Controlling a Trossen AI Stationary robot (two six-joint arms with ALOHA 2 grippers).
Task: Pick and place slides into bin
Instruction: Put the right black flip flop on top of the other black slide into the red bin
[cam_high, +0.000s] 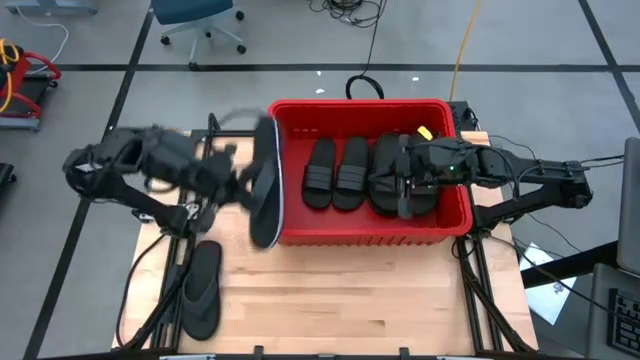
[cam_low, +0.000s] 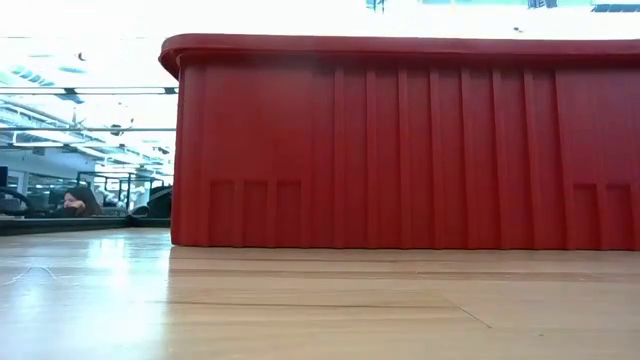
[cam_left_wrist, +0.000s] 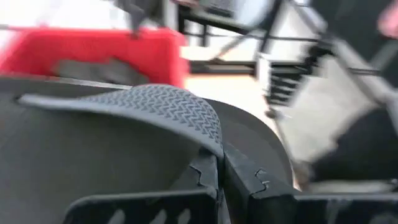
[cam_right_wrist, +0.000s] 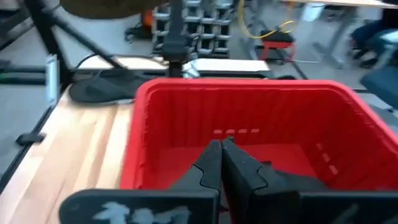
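Wooden worktop (cam_high: 350, 290), red bin (cam_high: 360, 238) at the back — my left claw (cam_high: 243, 187) is clamped on a slide (cam_high: 266, 180) hanging just outside the bin's left wall, long axis along it, while the right claw (cam_high: 405, 185) sits pinched shut over the bin.

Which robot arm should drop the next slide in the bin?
Left. Its gripper already grips a slide at the bin's left wall. The right gripper is shut and empty, high over the slides already inside.
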